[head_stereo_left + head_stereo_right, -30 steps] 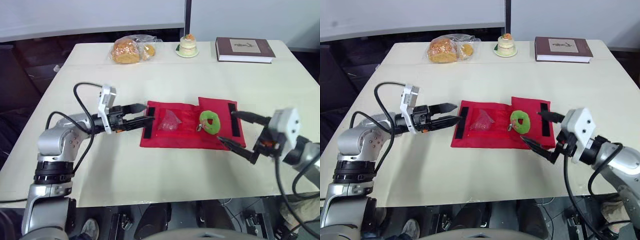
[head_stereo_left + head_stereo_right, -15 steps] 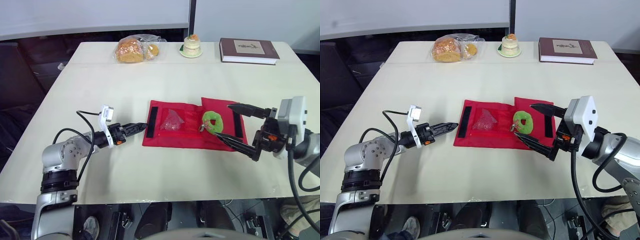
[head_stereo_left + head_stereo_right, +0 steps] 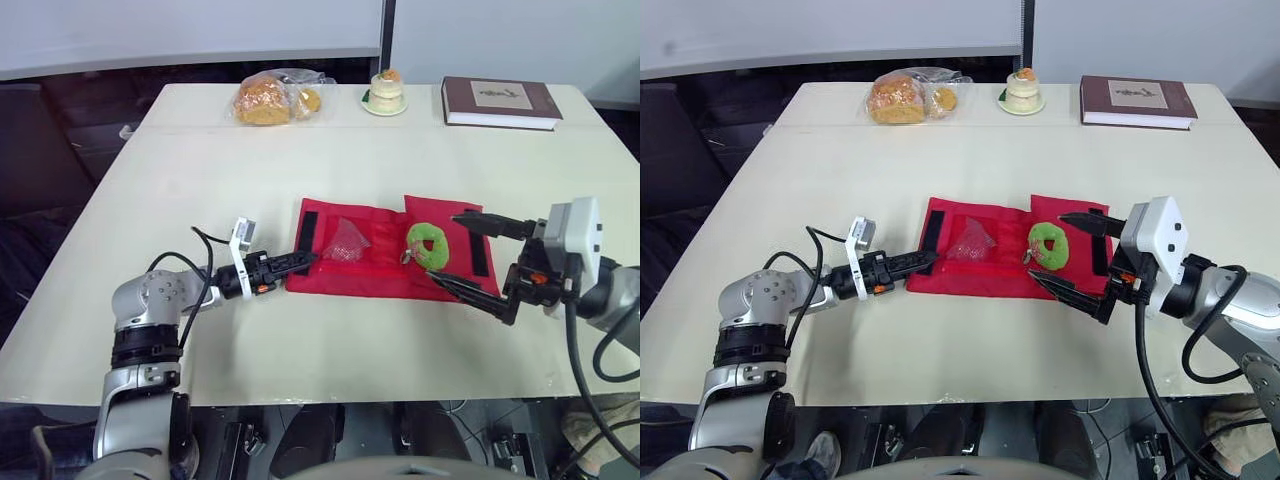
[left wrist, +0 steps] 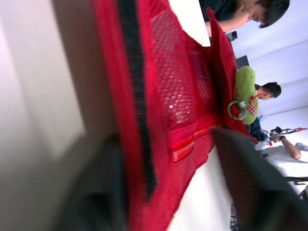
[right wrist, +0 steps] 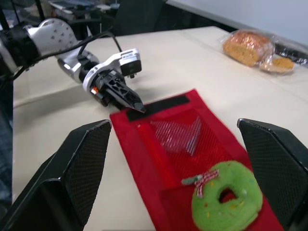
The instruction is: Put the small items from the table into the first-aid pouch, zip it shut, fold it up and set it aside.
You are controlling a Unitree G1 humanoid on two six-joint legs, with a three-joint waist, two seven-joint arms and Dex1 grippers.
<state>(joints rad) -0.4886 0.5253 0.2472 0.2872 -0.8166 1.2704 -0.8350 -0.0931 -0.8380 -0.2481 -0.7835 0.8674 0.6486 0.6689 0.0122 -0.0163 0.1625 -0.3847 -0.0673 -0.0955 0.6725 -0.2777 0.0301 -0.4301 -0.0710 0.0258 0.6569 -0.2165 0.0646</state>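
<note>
Pouch [image 3: 380,281] carries one green ring [image 3: 427,245] and one clear packet [image 3: 345,240].

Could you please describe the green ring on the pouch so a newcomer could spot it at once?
Find the red pouch lying open on the cream table. On its right half sits the green ring, fuzzy and doughnut-shaped, with a small red-and-white bow. Its neighbour, the clear packet, is colourless.

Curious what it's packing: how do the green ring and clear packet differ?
The green ring is plump, bright and opaque; the clear packet is crinkled and see-through. The ring lies toward the pouch's right end, the packet toward its left. Both rest on the red pouch.
</note>
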